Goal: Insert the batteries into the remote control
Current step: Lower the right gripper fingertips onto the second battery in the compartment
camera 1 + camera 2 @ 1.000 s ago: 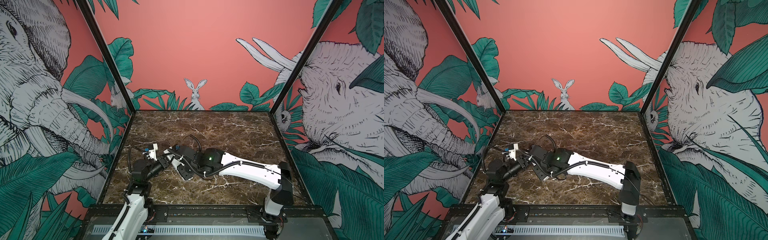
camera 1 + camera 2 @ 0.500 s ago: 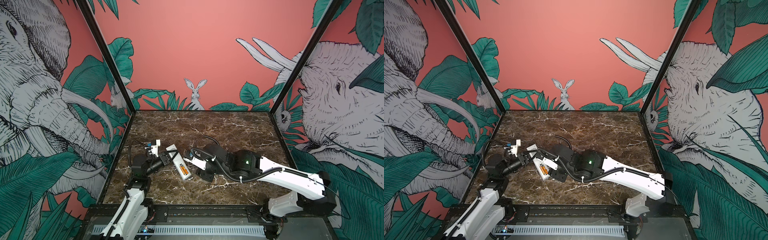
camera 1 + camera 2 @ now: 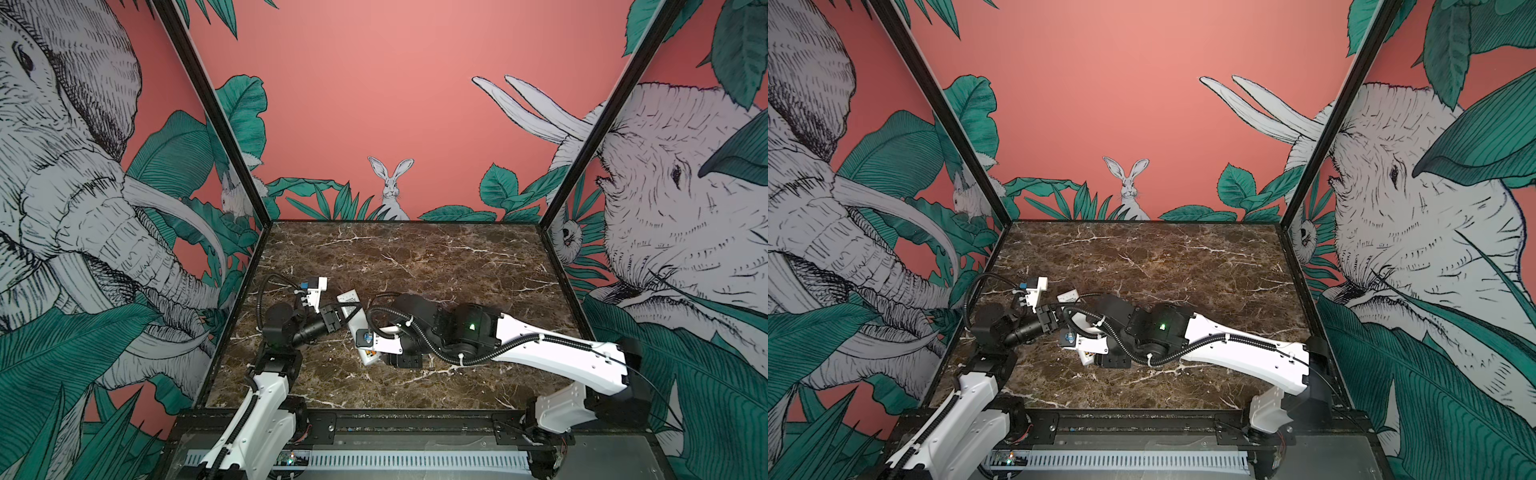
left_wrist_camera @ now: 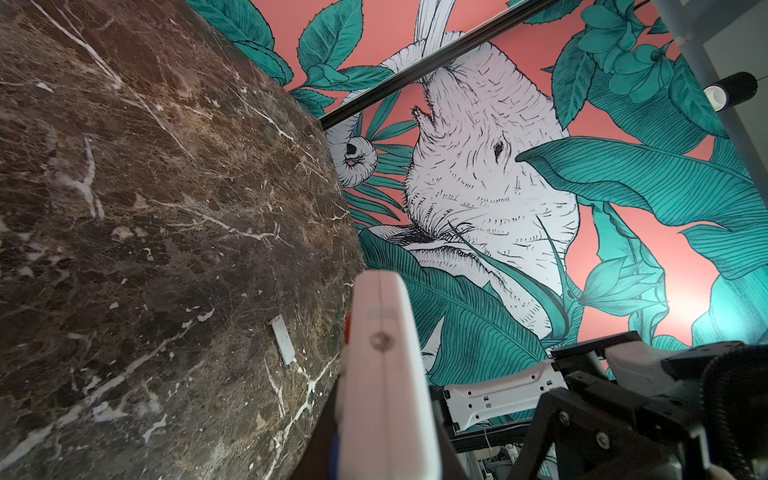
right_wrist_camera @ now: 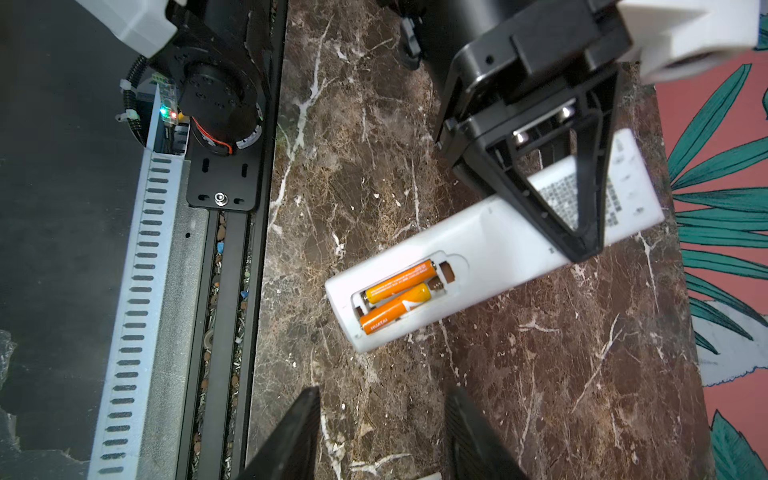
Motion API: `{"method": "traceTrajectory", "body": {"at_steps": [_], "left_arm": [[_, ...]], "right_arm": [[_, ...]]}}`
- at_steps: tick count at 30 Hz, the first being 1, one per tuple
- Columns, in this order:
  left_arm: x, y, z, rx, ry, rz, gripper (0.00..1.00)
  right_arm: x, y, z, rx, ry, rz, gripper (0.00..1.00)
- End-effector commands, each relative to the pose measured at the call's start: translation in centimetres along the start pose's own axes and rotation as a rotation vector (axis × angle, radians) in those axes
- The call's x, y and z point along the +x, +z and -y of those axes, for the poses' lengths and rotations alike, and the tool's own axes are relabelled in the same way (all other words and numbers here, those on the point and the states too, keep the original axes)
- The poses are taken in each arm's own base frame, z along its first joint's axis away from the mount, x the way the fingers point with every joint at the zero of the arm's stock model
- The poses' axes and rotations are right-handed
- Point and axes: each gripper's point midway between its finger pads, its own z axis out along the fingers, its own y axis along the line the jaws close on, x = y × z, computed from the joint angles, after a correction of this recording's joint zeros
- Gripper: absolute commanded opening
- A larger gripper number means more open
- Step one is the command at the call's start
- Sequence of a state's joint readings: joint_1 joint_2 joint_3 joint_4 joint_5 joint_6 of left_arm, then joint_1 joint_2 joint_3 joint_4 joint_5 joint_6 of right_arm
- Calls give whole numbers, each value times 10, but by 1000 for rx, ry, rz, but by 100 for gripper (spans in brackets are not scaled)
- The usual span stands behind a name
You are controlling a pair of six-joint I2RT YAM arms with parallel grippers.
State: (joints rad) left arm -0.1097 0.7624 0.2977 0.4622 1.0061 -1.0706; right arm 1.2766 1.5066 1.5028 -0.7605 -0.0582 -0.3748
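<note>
The white remote control (image 5: 490,245) is held back-up just above the marble, with its cover off. Both orange batteries (image 5: 401,280) (image 5: 392,311) lie side by side in the open compartment at the end nearest the front rail. My left gripper (image 5: 579,245) is shut on the remote near its labelled end, which the left wrist view shows edge-on (image 4: 380,332). My right gripper (image 5: 384,395) is open and empty, hovering over bare marble a short way from the battery end. In both top views the right arm covers the remote's middle (image 3: 348,299) (image 3: 1068,297).
A small flat white piece (image 4: 283,340) lies on the marble beyond the remote. The black front rail (image 5: 232,249) and slotted cable duct (image 5: 137,291) run close to the remote's battery end. The left wall stands near the left arm (image 3: 291,324).
The right arm drew back to the right, uncovering the remote with orange showing. It has now swung left again to the battery end. The left gripper kept its hold.
</note>
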Motion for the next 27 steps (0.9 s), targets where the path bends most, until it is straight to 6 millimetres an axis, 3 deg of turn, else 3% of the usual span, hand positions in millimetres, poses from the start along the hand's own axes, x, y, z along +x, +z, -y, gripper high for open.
{"method": "traceTrajectory", "body": {"at_steps": [1,5,23,27], "left_arm": [[-4,1,17,41,47,-20,0],[-5,1,20,48,54,-25,0],[-6,1,25,60,56,-31,0],[-6,1,26,58,57,-33,0]], "right_arm": [[-18,2,-1,-16,-61,57,44],[-21,5,-3,-34,-73,57,35],[-11,19,-13,-91,-128,1,35],[-3,33,-16,-111,-131,-38,35]]}}
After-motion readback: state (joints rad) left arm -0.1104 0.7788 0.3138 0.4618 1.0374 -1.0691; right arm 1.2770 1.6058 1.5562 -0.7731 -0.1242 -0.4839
